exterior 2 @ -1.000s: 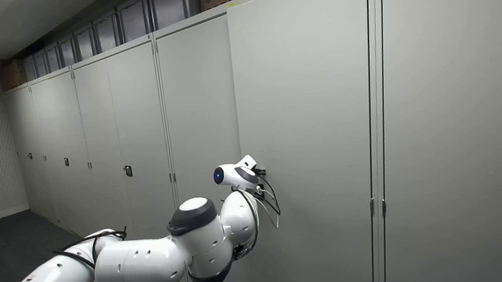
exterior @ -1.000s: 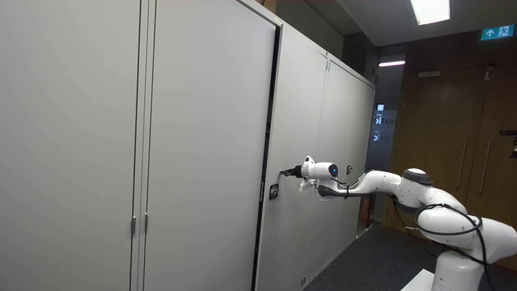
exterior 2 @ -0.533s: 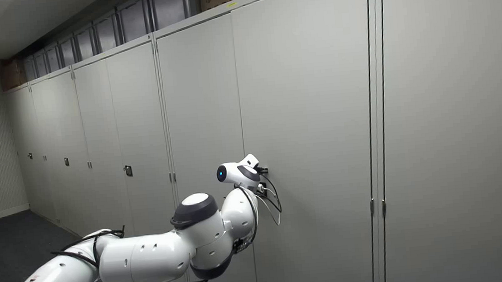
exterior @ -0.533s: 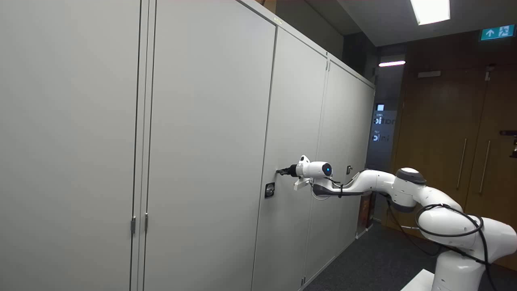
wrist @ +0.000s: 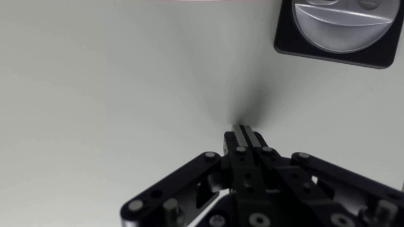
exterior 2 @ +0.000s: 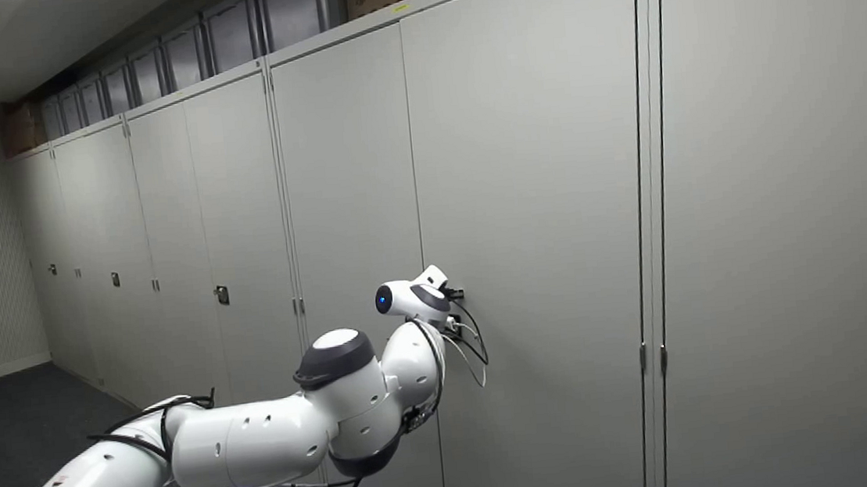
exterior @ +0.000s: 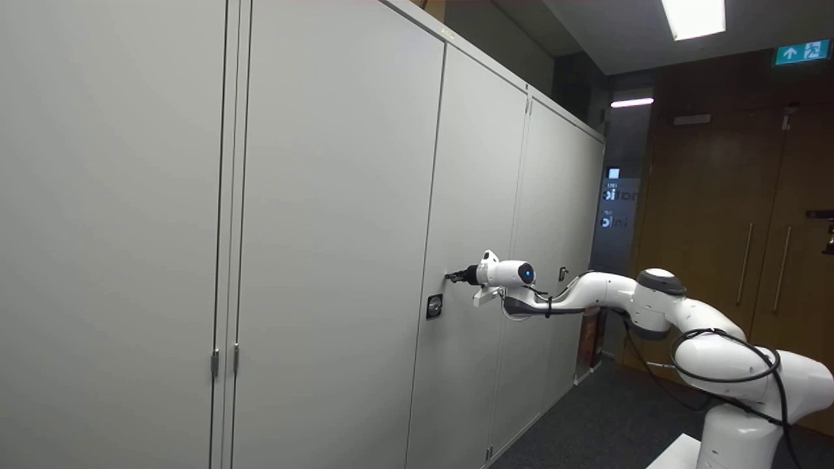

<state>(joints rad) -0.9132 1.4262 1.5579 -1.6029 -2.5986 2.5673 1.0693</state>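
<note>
Tall grey cabinets (exterior: 332,228) here, black two-finger gripper (wrist: 242,127) closed, empty, seemingly touching the flat grey door (exterior: 474,202) near its edge, so I'd press gently.

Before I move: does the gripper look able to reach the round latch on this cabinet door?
Probably yes: the gripper is just above the round latch, and the wrist view shows nothing between them. The gripper is shut, so gripping would likely need opening first.
</note>
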